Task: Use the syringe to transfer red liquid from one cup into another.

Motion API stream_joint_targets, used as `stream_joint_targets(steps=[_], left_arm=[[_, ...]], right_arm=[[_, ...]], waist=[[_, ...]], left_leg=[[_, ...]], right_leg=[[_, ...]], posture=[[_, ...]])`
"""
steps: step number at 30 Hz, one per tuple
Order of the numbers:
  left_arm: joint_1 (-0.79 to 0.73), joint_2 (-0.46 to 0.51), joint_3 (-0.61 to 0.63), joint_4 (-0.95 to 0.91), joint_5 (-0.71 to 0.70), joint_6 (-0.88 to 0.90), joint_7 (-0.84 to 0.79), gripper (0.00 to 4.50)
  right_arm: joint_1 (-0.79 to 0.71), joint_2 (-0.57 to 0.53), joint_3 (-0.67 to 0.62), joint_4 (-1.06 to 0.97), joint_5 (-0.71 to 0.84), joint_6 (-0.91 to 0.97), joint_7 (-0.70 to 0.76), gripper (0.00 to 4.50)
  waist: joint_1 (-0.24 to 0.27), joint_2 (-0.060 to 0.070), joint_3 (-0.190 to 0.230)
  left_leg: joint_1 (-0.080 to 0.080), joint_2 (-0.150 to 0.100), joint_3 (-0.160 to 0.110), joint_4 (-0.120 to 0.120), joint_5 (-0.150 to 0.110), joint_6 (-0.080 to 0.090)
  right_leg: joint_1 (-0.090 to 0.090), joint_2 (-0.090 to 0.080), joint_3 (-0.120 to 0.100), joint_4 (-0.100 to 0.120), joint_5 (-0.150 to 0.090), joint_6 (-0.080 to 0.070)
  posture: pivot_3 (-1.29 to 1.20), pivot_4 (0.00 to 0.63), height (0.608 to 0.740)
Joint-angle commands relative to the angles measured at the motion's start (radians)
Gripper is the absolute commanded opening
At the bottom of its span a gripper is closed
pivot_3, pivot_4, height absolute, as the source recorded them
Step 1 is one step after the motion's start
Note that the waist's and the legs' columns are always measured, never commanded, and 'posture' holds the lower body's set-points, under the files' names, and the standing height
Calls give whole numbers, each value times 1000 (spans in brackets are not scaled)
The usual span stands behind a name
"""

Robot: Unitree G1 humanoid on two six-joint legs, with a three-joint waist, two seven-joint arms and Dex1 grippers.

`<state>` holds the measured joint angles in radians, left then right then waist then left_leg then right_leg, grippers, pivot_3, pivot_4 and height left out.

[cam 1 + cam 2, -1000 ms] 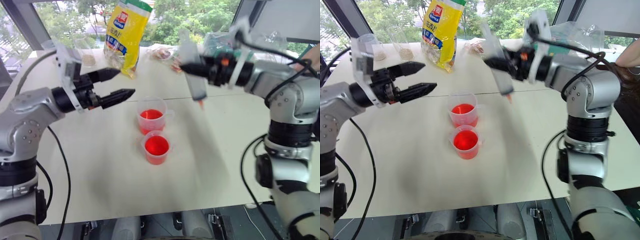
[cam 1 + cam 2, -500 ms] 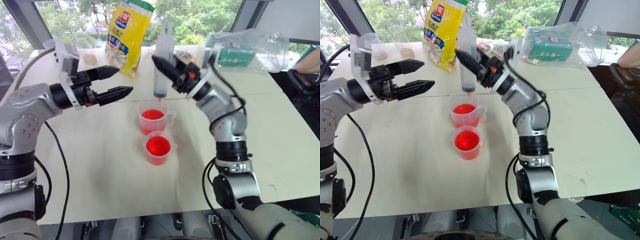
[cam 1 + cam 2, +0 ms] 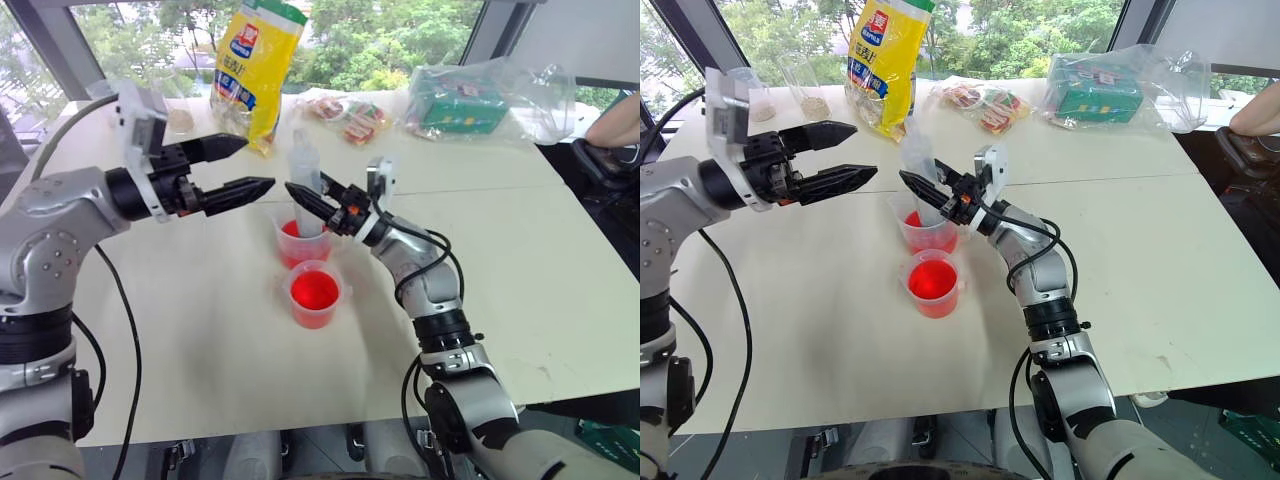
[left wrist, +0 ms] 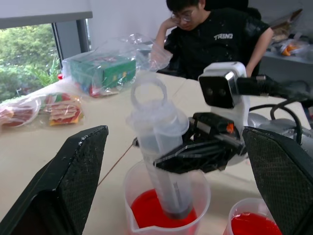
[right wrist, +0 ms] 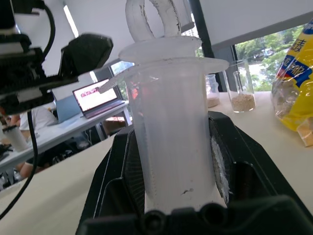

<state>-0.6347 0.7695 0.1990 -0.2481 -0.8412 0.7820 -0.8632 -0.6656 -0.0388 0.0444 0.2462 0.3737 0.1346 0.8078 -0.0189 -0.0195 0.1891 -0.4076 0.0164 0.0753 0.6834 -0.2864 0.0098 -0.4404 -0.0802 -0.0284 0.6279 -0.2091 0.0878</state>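
Counting: two cups [image 3: 314,293] of red liquid [image 3: 314,291] — one syringe [image 4: 164,161].

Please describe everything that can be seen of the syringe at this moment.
The syringe is a large one of clear, slightly cloudy plastic, with a thick barrel, a wide flange and a ring-shaped plunger handle on top. It stands nearly upright, tilted a little. The right gripper is shut on its barrel. Its lower end is inside the farther cup, dipped in the red liquid, so the nozzle is hidden. The barrel looks empty. The open left gripper hovers beside it, apart from it.
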Motion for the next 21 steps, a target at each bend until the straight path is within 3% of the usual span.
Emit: stream_joint_targets(steps=[1, 21], left_arm=[[-34, -18, -13, -36, -18, 3, 2, 4500], [-4, -116, -64, -82, -20, 20, 47, 4500]], right_arm=[[6, -1, 25, -3, -16, -33, 16, 1438], [19, -27, 88, 9, -52, -2, 46, 1438]], waist=[[0, 0, 0], [-2, 0, 0]], left_leg=[[0, 0, 0, 0, 0, 0], [4, 0, 0, 0, 0, -1]], right_leg=[[0, 0, 0, 0, 0, 0], [3, 0, 1, 1, 0, 0]], posture=[[0, 150, 740], [0, 150, 740]])
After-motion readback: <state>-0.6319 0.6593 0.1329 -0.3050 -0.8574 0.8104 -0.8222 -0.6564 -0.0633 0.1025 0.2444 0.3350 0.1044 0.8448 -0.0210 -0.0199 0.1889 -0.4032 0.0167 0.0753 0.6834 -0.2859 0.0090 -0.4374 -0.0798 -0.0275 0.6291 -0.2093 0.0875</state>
